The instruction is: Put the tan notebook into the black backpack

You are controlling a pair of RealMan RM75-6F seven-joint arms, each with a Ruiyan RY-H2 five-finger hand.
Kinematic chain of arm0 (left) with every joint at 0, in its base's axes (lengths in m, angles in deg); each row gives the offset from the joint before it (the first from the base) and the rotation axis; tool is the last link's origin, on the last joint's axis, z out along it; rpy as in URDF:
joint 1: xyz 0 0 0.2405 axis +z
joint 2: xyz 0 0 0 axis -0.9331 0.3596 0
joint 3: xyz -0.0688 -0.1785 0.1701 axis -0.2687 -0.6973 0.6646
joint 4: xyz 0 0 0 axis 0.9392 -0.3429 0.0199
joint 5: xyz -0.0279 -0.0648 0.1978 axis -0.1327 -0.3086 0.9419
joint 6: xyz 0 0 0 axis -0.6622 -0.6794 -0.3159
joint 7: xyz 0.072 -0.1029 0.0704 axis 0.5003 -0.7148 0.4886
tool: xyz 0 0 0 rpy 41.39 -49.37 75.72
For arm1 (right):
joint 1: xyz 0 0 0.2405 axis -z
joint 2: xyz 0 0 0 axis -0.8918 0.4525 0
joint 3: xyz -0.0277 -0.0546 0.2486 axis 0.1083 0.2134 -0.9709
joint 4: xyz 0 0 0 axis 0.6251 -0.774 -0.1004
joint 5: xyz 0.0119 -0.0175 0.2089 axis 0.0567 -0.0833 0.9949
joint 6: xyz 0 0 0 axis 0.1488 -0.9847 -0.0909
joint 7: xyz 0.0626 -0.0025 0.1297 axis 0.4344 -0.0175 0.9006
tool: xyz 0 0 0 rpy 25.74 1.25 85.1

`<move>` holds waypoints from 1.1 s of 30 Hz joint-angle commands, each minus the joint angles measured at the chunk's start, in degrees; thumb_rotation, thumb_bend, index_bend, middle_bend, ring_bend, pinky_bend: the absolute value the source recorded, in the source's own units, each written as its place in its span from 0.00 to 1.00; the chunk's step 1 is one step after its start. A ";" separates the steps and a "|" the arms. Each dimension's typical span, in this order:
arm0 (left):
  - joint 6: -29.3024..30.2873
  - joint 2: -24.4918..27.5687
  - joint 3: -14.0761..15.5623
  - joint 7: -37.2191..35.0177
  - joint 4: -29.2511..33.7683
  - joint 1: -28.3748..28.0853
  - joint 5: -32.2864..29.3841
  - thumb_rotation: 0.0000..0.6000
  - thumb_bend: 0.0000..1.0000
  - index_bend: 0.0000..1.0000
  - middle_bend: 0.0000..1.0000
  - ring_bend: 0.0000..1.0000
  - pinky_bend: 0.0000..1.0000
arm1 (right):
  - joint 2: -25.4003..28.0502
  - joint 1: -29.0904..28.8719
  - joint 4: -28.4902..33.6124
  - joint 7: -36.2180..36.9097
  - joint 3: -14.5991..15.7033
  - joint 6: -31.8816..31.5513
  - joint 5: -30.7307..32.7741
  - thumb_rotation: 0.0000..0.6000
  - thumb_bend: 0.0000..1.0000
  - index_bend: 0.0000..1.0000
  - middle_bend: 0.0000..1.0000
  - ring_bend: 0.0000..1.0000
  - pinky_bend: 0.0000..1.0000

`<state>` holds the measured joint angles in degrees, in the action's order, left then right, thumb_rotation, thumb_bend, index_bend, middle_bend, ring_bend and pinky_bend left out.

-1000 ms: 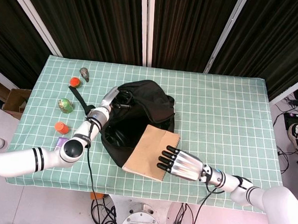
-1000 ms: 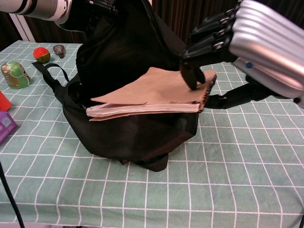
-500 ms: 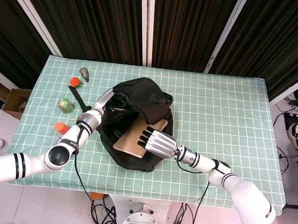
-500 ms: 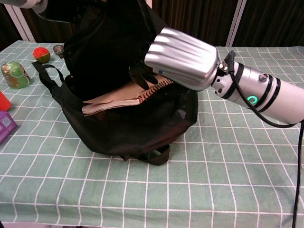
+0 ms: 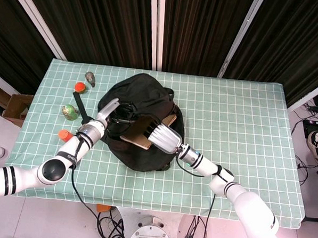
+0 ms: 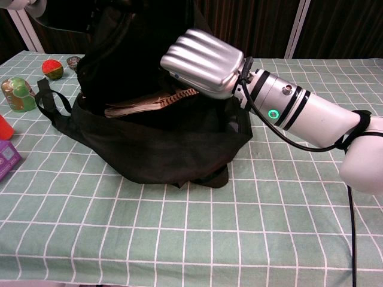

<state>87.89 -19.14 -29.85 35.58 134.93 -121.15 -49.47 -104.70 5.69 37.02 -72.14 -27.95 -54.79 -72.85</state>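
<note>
The black backpack lies on the checked table with its mouth open toward me. The tan notebook sits partly inside that mouth, and only its spiral edge and page stack show in the chest view. My right hand holds the notebook's near end, with its silver back over the opening. My left hand grips the upper rim of the backpack's opening and holds it up. In the chest view that hand is mostly cut off at the top left.
Left of the bag are a grey object, an orange ball, a green can and an orange cap. A purple box lies at the near left. A black strap trails left.
My right hand has pushed the notebook leftward and deeper into the backpack, from lying over the bag's edge to mostly inside. The bag has shifted left and its flap is raised higher.
</note>
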 commanded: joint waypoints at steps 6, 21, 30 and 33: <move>-1.83 -0.49 0.49 -2.26 -1.24 -0.55 1.59 1.00 0.48 0.66 0.73 0.62 0.73 | -2.20 -0.89 -1.00 0.93 2.47 -1.76 -1.20 1.00 0.51 1.00 0.75 0.56 0.65; -8.14 2.44 0.84 -7.07 0.58 -0.65 4.42 1.00 0.48 0.66 0.73 0.62 0.73 | -4.75 -2.97 1.54 -10.21 -3.41 11.97 8.42 1.00 0.35 0.89 0.66 0.50 0.55; -5.00 3.19 2.68 -7.62 -0.96 -0.86 5.38 1.00 0.48 0.64 0.71 0.61 0.73 | 6.84 2.56 24.61 -14.99 -3.65 18.12 14.02 1.00 0.00 0.06 0.22 0.05 0.18; -3.93 2.80 3.43 -7.42 -1.90 -0.92 5.95 1.00 0.48 0.64 0.70 0.61 0.73 | 13.43 5.60 35.44 -16.15 -2.21 18.25 15.03 1.00 0.00 0.01 0.19 0.02 0.14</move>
<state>83.49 -16.15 -26.80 28.05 133.38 -122.04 -43.82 -99.50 7.09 60.37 -85.94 -31.28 -38.19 -60.34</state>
